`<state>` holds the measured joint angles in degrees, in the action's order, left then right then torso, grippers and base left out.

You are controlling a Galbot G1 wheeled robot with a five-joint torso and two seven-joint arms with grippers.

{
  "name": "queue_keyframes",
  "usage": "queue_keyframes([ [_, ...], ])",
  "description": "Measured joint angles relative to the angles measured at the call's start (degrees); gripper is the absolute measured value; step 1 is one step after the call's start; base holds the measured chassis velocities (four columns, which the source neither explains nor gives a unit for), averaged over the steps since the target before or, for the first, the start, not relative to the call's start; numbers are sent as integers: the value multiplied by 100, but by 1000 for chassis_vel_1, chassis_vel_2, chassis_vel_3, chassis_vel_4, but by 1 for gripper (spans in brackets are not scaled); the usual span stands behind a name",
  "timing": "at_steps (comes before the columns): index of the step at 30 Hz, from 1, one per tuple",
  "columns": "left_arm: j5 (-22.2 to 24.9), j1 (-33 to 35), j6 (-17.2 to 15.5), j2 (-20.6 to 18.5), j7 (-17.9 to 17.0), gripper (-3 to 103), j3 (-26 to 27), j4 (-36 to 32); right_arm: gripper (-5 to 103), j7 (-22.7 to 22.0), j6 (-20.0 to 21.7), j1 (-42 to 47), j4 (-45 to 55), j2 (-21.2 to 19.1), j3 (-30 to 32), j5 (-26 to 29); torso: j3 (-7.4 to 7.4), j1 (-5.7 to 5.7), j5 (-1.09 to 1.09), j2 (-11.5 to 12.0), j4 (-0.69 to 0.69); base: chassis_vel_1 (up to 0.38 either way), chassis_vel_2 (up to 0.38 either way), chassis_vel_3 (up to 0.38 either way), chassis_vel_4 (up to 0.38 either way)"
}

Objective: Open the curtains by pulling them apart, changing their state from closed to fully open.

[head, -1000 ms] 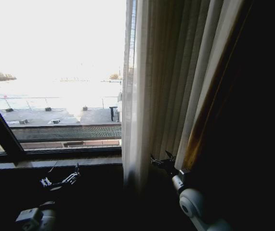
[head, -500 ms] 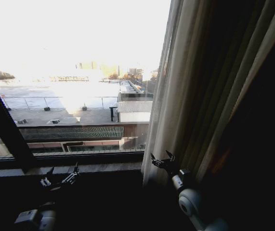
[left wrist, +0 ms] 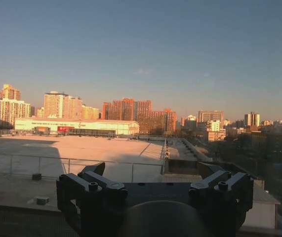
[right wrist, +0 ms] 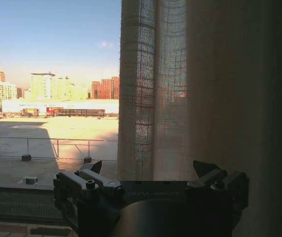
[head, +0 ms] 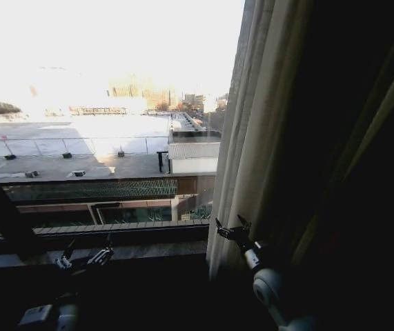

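The curtains [head: 266, 138] now hang bunched at the window's right side, their edge further right than a second ago, baring more glass. The right gripper [head: 230, 229], fingers spread and empty, sits beside the hem; the left gripper [head: 85, 256] idles low left, likewise open.

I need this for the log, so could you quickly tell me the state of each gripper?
Left gripper: open, holding nothing, low before the window sill.
Right gripper: open, holding nothing, at the curtain edge.

A bright window [head: 107, 124] looks over a flat rooftop [head: 79, 141] and far towers [left wrist: 131, 108]; the near sill [head: 93, 238] is dark.
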<state>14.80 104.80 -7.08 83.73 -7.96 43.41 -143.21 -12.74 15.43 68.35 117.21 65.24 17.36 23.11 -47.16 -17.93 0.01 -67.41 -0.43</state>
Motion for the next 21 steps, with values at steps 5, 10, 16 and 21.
queue_keyframes([
  [5,-66,22,46,0,1,100,-4,-2,100,-12,-1,-420,-448,140,4,-88,0,0,0,0,0,11,-7,-10,8],
  [10,-87,-10,36,27,3,100,-59,-3,100,-58,-3,-881,-924,249,1,-151,-4,-9,1,4,0,0,0,0,0],
  [16,-94,6,40,51,5,100,-41,-4,94,-65,-95,-1258,-1305,273,14,-305,-2,-5,0,3,-1,0,0,0,0],
  [21,-95,0,46,65,8,100,-40,-5,78,-65,-121,-1308,-1327,264,-24,-304,-3,-6,1,3,-1,0,0,0,0],
])
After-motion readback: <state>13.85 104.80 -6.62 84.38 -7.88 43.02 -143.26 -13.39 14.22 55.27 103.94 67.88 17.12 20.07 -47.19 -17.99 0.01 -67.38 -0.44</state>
